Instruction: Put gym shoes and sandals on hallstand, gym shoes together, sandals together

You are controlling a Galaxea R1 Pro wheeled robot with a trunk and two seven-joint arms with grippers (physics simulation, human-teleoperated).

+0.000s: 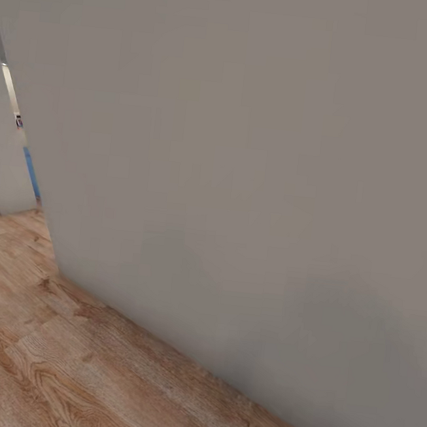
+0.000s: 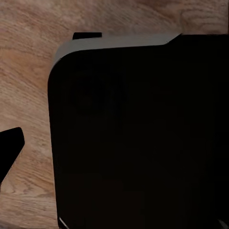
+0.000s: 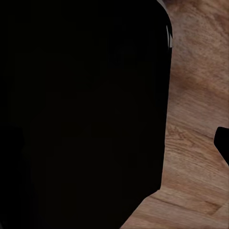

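Observation:
The gym shoes, the sandals and the hallstand are out of view. The head view faces a plain grey wall [image 1: 256,178] with the corridor floor [image 1: 41,353], light brown wood-grain planks, running along its foot. In the left wrist view one dark fingertip [image 2: 10,151] of my left gripper hangs over the floor [image 2: 28,86] beside a large black rounded part of my own body [image 2: 138,138]. In the right wrist view a dark fingertip [image 3: 222,143] of my right gripper shows over the planks [image 3: 191,143], beside the same kind of black body part [image 3: 81,114]. Nothing is seen in either gripper.
The grey wall stands close in front and slants away to the left. At the far left a narrow opening [image 1: 23,147] leads past a wall corner [image 1: 3,178], with something blue behind it. Floor lies open toward the near left.

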